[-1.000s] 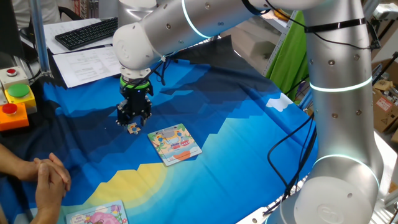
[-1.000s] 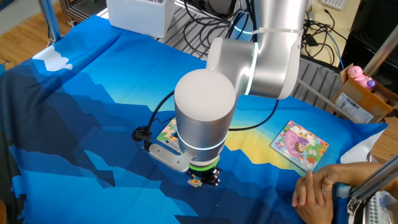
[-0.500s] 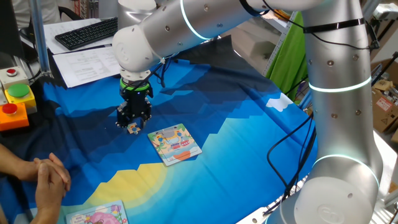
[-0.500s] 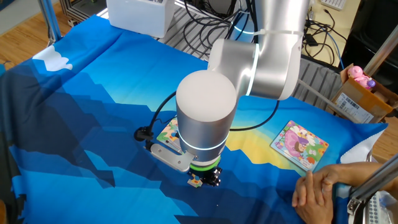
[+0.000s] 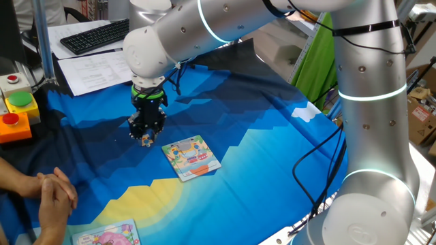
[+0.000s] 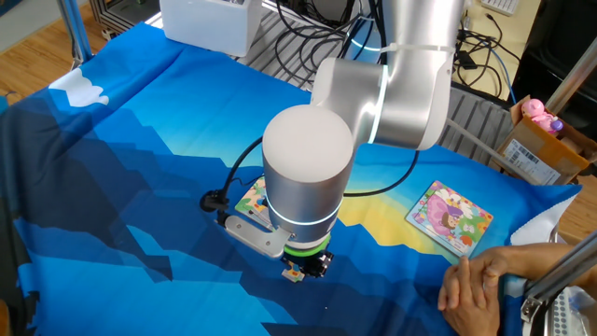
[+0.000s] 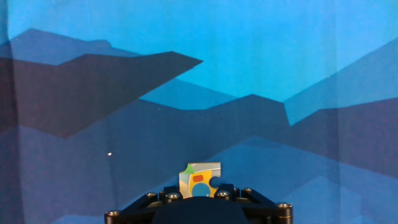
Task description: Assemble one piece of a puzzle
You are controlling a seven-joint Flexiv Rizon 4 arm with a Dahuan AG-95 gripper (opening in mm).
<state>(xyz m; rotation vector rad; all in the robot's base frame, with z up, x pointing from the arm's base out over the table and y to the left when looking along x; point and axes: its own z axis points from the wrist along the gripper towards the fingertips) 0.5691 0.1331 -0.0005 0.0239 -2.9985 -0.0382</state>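
Jaws pinched on the piece [image 7: 200,180], which shows at bottom centre of the hand view, standing up from between the black fingers. The gripper [image 5: 145,138] sits left of centre in one fixed view, pointing down, the piece [image 5: 145,141] at its tip close over the blue cloth [image 5: 259,156]. In the other fixed view the gripper [image 6: 306,272] is low in the frame under the arm's round casing. The puzzle [image 5: 191,157] lies flat on the cloth just right of and below the gripper, apart from it. A pink-pictured board [image 6: 449,217] lies at right, near a person's clasped hands [image 6: 478,283].
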